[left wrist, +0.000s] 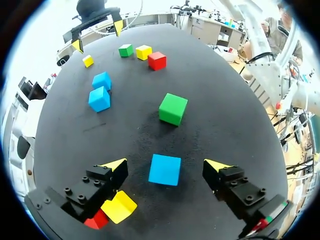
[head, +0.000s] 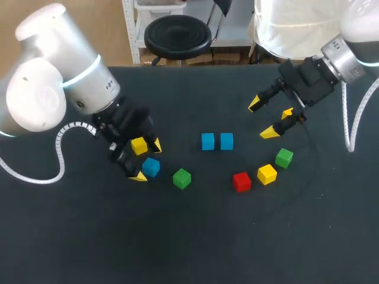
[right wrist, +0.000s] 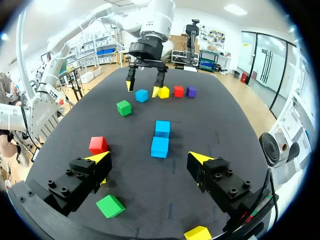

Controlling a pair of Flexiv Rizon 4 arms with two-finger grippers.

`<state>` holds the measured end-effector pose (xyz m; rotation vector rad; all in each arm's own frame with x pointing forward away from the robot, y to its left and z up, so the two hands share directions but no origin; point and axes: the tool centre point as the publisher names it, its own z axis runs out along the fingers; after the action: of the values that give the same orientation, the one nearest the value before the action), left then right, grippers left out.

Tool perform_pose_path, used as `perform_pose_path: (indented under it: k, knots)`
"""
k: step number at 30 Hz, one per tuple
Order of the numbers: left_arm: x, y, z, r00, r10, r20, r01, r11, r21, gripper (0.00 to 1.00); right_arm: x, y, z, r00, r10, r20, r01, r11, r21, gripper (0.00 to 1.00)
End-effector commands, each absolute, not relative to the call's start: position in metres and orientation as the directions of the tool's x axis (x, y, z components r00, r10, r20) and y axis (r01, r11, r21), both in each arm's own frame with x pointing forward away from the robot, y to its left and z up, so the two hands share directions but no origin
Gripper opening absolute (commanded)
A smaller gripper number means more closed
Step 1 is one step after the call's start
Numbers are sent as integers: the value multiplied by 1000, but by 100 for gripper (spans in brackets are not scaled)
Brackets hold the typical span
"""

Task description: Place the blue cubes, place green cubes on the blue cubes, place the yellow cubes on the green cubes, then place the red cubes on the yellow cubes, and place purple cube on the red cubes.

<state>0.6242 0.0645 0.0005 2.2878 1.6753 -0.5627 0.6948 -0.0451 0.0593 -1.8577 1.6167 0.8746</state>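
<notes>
Head view: left gripper (head: 148,161) gapes wide, empty, astride blue cube (head: 151,167); close squarely, carry to blue pair (head: 208,141), two o'clock.

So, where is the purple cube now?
In the right wrist view, the purple cube sits beside a red cube, by the left gripper.

Matt black cloth, faintly fuzzy, covers the table (head: 195,236). The blue cubes (head: 207,141) at centre are smooth with a soft sheen; wood or plastic, I cannot tell. Upper left, the left arm (head: 53,71) has a glossy silver-white shell. The left gripper (head: 147,161) is matt black plastic or metal.
</notes>
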Motion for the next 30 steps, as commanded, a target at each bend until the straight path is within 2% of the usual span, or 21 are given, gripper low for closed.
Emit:
perform_pose_path:
  k: [1,7,13,16,20,23,25,30]
  knots:
    - [625,66,-2,254,861,-440,955,-294,-23,100,695,-45,59,78,-651,-755,-988,-150,28,100]
    - [626,71,-3,240,868,-434,961,-276,-21,100,695,-45,59,78,-651,-755,-988,-150,28,100]
    - [628,75,-4,231,873,-429,964,-265,-21,93,695,-45,59,78,-651,-755,-988,-150,28,100]
    - [629,76,-6,227,874,-429,965,-262,-24,81,695,-45,59,78,-651,-755,-988,-150,28,100]
    - [629,76,-7,226,875,-429,965,-262,-27,74,695,-45,59,78,-651,-755,-988,-150,28,100]
    - [629,75,-9,226,874,-430,964,-264,-30,62,695,-45,59,78,-651,-755,-988,-150,28,100]
    - [628,74,-9,227,872,-433,963,-266,-31,49,695,-45,59,78,-651,-755,-988,-150,28,100]
    - [625,74,-10,226,867,-444,963,-269,-34,46,695,-45,59,78,-651,-755,-988,-150,28,100]
